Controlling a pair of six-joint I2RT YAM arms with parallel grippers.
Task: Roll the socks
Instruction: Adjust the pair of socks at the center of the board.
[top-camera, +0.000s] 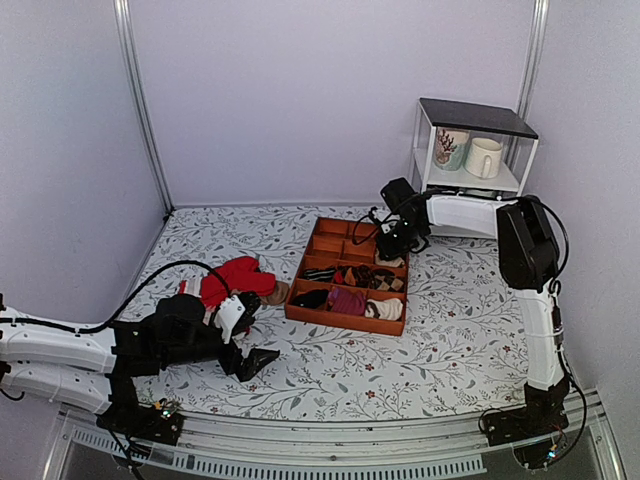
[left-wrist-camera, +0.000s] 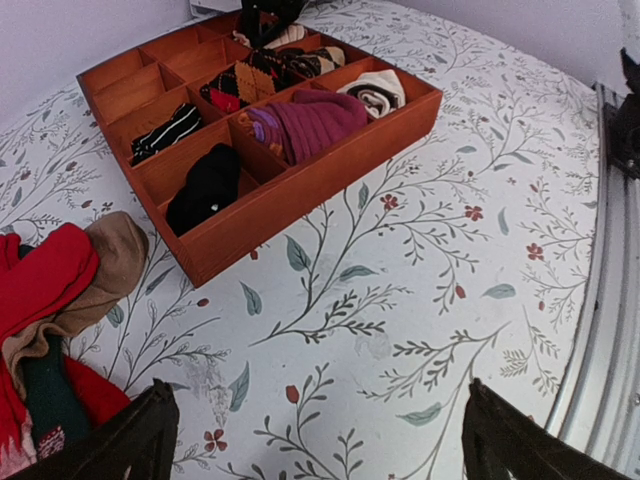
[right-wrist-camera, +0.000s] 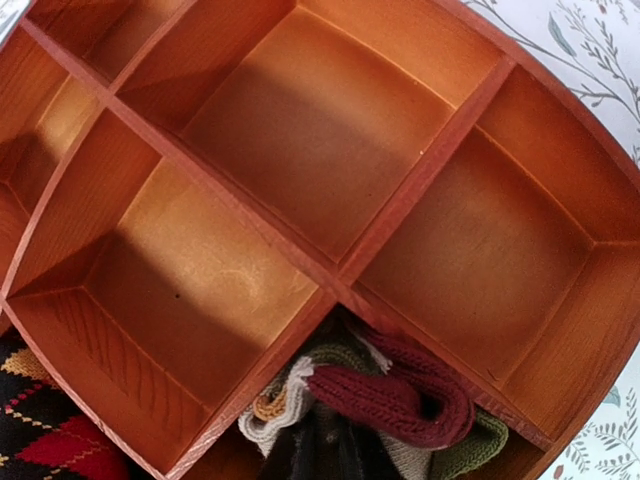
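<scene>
Fingers (left-wrist-camera: 140, 440) of the left gripper (left-wrist-camera: 320, 425) gape empty; right gripper (top-camera: 392, 245), grip unclear, hovers over socks (right-wrist-camera: 390, 400), seemingly rolled into tray (right-wrist-camera: 340, 275), lower centre; next, withdraw.

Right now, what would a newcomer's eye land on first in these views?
The orange-brown divided wooden tray sits at the table's centre, several compartments holding sock bundles. A bright red sock pile lies left of it, and the right pincer hangs over the maroon-cuffed socks tucked in a far compartment.
</scene>
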